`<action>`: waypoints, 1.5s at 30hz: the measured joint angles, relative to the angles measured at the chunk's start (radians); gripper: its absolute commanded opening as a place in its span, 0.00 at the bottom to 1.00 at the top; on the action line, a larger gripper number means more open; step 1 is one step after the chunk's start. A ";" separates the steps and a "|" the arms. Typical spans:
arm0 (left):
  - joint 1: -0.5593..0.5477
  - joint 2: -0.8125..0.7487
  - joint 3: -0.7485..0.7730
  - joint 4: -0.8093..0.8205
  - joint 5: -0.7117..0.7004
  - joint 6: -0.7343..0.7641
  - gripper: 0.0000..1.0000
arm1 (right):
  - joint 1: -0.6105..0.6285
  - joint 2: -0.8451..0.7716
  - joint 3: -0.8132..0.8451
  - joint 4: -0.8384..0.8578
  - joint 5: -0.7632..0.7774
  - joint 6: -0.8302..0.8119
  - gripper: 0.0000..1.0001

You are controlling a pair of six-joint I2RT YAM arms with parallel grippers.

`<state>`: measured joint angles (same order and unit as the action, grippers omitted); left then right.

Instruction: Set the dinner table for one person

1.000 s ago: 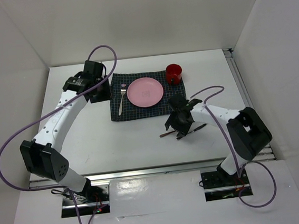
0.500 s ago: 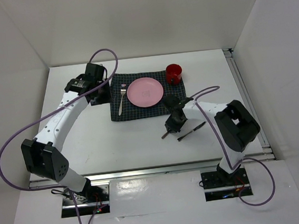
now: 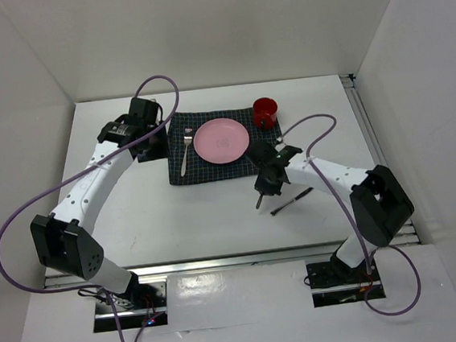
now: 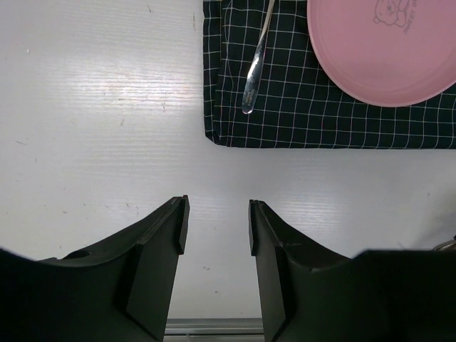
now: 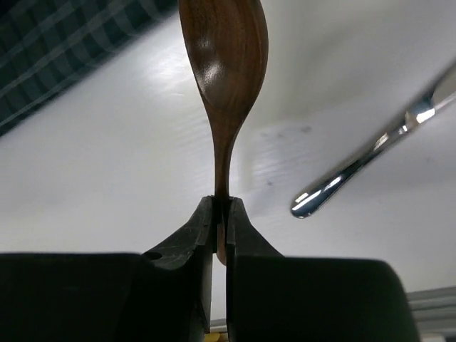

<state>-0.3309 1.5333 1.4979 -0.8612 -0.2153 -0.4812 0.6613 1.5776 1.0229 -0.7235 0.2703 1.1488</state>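
Note:
My right gripper (image 5: 221, 214) is shut on the handle of a brown wooden spoon (image 5: 224, 64), whose bowl points away from the wrist above the white dinner table (image 3: 136, 220). From above, the right gripper (image 3: 266, 185) hangs just below the lower right corner of the dark checked placemat (image 3: 212, 169), with the spoon (image 3: 258, 201) sticking out under it. On the placemat lie a pink plate (image 3: 222, 139) and a fork (image 3: 184, 154). My left gripper (image 4: 215, 224) stands open and empty over bare table, left of the placemat (image 4: 320, 114).
A shiny metal utensil (image 3: 291, 200) lies on the table just right of the held spoon, and its handle (image 5: 370, 160) shows in the right wrist view. A red mug (image 3: 265, 112) stands at the placemat's far right corner. White walls enclose the table.
My right gripper's jaws have closed on the wooden spoon, which lay on the table before, and the wrist has risen slightly with it. The left arm has not moved.

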 measured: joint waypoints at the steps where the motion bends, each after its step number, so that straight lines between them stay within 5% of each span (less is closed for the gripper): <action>1: 0.000 -0.001 0.000 0.000 0.000 0.000 0.56 | -0.001 -0.012 0.021 0.001 0.000 -0.052 0.00; 10: 0.000 -0.014 -0.003 -0.002 -0.001 0.000 0.56 | -0.125 0.202 0.406 0.031 -0.031 -0.515 0.00; 18: 0.001 -0.034 -0.019 -0.003 -0.009 0.002 0.56 | -0.224 0.456 0.576 0.040 -0.081 -0.706 0.00; 22: 0.001 -0.041 -0.033 -0.009 -0.015 0.002 0.56 | -0.243 0.489 0.604 0.039 -0.091 -0.736 0.24; 24: 0.001 -0.041 -0.034 -0.010 -0.016 0.002 0.56 | -0.248 0.494 0.608 0.039 -0.094 -0.750 0.47; 26: 0.001 -0.042 -0.037 -0.009 -0.016 0.002 0.56 | -0.250 0.494 0.608 0.039 -0.095 -0.754 0.49; 31: 0.001 -0.043 -0.043 -0.011 -0.016 0.002 0.56 | -0.250 0.494 0.609 0.039 -0.103 -0.766 0.75; 36: 0.001 -0.047 -0.045 -0.012 -0.017 0.002 0.56 | -0.250 0.389 0.513 0.055 -0.101 -0.731 0.74; 45: 0.001 -0.053 -0.046 -0.014 -0.015 0.001 0.56 | -0.277 -0.153 0.002 0.052 -0.097 -0.446 0.70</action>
<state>-0.3298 1.4807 1.4521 -0.8749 -0.2302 -0.4801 0.3843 1.4246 1.0252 -0.6716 0.1734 0.7025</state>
